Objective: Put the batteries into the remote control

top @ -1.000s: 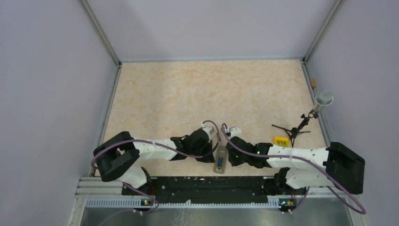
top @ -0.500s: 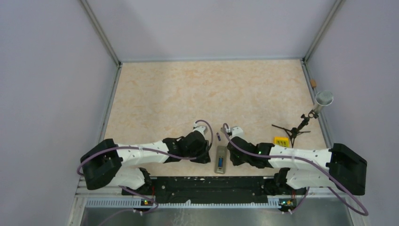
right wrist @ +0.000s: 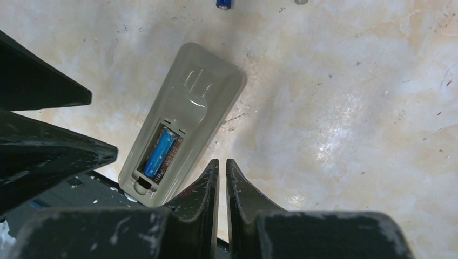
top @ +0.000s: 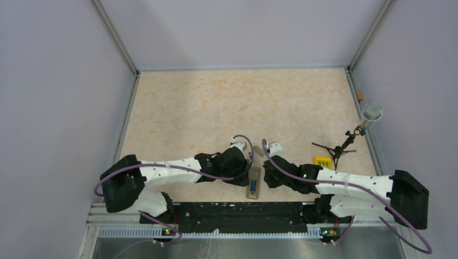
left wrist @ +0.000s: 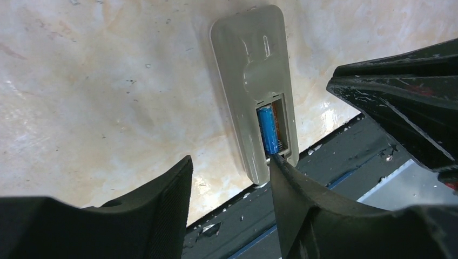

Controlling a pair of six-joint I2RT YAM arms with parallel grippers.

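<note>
The remote control (top: 253,184) lies grey back up near the table's front edge, its recess open. One blue battery (left wrist: 267,129) sits in the left slot of the recess and also shows in the right wrist view (right wrist: 160,150). The second battery (right wrist: 223,2) lies loose on the table beyond the remote. My left gripper (top: 244,177) is open and empty to the left of the remote, in the wrist view (left wrist: 229,167) its right fingertip (left wrist: 276,162) at the recess end. My right gripper (top: 266,177), seen too in its wrist view (right wrist: 222,162), is shut and empty beside the remote's right edge.
A small grey piece (top: 258,152) lies just beyond the remote. A yellow block (top: 323,161) and a small black tripod (top: 339,147) stand at the right. The black base rail (top: 237,210) runs along the near edge, close in front of the remote.
My left gripper drew back to the left, then came back right up against the remote. My right arm shifted slightly. The remote has stayed put.
</note>
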